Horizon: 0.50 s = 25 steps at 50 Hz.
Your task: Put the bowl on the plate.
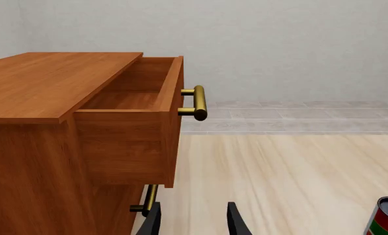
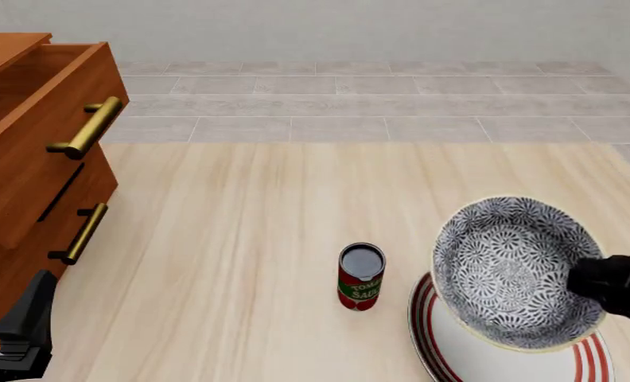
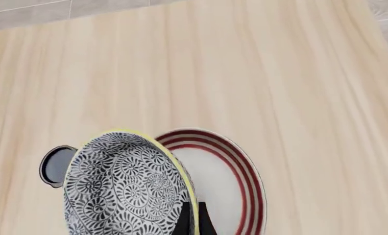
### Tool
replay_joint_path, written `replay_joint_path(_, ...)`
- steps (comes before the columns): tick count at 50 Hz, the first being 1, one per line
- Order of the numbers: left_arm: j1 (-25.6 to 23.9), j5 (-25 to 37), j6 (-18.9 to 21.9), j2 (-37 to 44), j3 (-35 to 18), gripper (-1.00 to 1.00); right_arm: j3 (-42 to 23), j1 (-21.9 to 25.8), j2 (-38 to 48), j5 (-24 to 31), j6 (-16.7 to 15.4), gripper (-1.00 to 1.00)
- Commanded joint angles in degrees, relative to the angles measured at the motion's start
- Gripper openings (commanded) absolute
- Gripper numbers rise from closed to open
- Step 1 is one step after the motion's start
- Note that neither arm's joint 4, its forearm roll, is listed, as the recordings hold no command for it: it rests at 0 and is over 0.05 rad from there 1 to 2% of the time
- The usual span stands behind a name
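Bowl (image 2: 515,270): held tilted above the plate, rim canted toward the camera in the front view, patterned inside fully on show; not resting flat on anything.
Plate (image 2: 442,338): flat on the counter (image 2: 251,239) directly under the bowl, red rings showing at its left edge and near its lower right; partly hidden by the bowl.
Right end effector (image 3: 192,221): pinched on the bowl's cream rim, one finger inside and one outside, as seen in the right wrist view; dark bulk of it at the bowl's right side in the front view.
Step in hand: carrying finished in effect, placing under way; bowl over the target but lifted and slanted.
Next move, as a judgement: levelling of the bowl, lowering until its base meets the white middle of the plate, only then opening of the fingers; risk of a tip or a roll off the plate if let go while slanted.
Can (image 2: 361,276): upright on the counter just left of the plate, apart from the bowl; worth keeping clear of.
Writing: red label with white letters, "TOMATO" and "SAUCE" as best readable; green band below the red top of the label.
Left end effector (image 1: 194,220): fingers parted, holding nothing, low beside the wooden cabinet (image 1: 43,127).
Cabinet drawer (image 1: 138,105): pulled out, brass handle, nothing visible inside.
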Motion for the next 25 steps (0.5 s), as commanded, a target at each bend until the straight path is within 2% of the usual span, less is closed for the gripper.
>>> replay_joint_path(1,0.0,0.0,0.0,0.0,0.0,1.0,2.28,-1.14,-8.17,6.08,0.98,-1.0)
replay_joint_path(10,0.0,0.0,0.0,0.0,0.0,1.0,3.14,-1.87,-10.57,8.28,1.31,-1.0)
replay_joint_path(25,0.0,0.0,0.0,0.0,0.0,1.0,8.08,-1.88,-9.63,4.29,3.2,-1.0)
